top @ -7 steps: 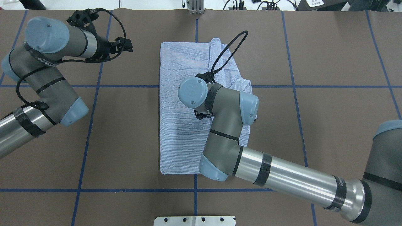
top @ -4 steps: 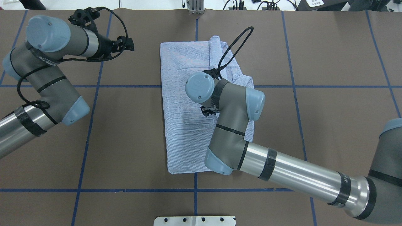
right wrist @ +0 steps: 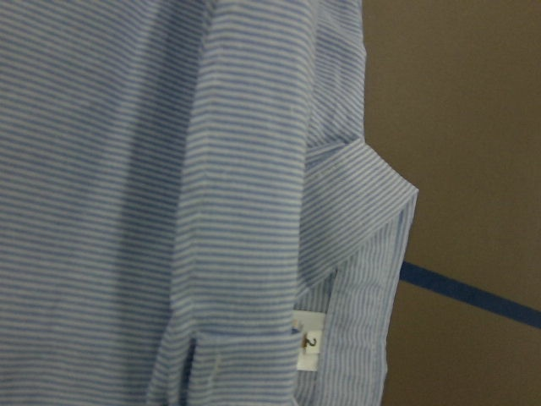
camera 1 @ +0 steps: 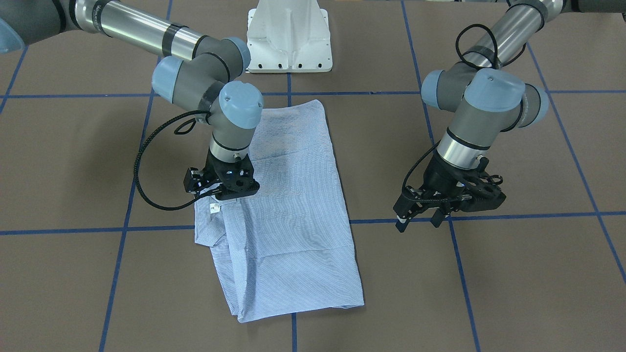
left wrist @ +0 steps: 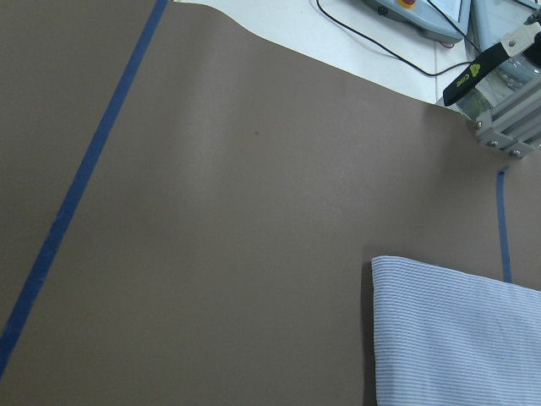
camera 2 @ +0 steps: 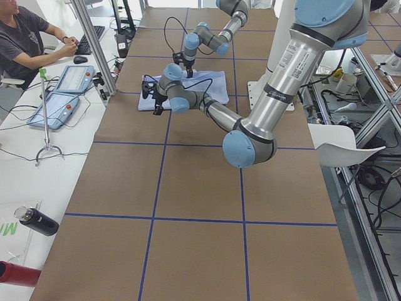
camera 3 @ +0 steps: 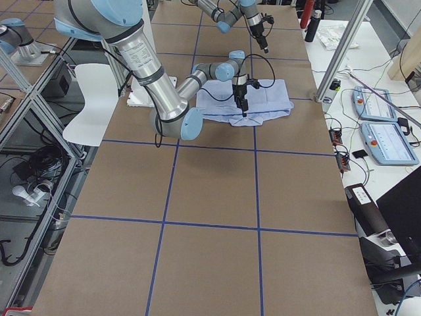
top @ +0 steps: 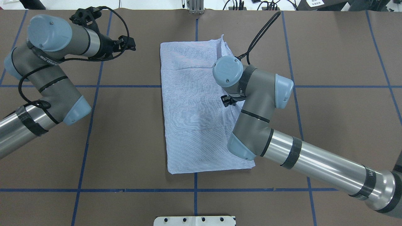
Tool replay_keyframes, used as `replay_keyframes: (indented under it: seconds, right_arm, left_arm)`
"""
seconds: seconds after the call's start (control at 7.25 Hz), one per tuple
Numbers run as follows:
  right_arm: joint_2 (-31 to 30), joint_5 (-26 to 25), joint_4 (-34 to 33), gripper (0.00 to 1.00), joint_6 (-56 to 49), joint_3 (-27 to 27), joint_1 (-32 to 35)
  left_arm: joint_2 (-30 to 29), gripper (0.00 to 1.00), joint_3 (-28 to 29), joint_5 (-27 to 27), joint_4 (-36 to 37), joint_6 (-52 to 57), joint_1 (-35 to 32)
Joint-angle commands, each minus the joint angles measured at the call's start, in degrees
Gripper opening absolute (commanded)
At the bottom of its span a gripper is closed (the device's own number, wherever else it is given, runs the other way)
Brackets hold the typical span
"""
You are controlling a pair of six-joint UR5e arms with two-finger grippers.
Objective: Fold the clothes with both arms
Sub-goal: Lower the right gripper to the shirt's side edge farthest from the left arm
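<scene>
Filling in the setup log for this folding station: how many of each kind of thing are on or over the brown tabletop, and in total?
Shirt: 1
Robot arms: 2 (left arm, right arm)
White base: 1
Total: 4

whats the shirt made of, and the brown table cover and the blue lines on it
Shirt: thin woven cloth, likely cotton, matte; fine stripes and soft creases show.
Table cover: brown, matte, looks like paper or card sheet; its wavy edge ends on a white top.
Blue lines: probably tape, flat with crisp edges.
</scene>
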Motion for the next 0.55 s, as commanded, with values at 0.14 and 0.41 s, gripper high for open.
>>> replay_keyframes:
  seconds: [0.14, 0.41]
  right_arm:
    - [-6.1, 0.3, 0.2, 1.00, -5.4, 4.4, 2.9]
    - [-6.5, 2.5, 0.8, 1.00, -7.0, 6.9, 4.8]
  left_arm:
    - [-0.5, 1.00, 0.0, 0.0, 0.2, -0.1, 0.1]
    - [-0.7, 1.00, 0.0, 0.0, 0.3, -0.1, 0.1]
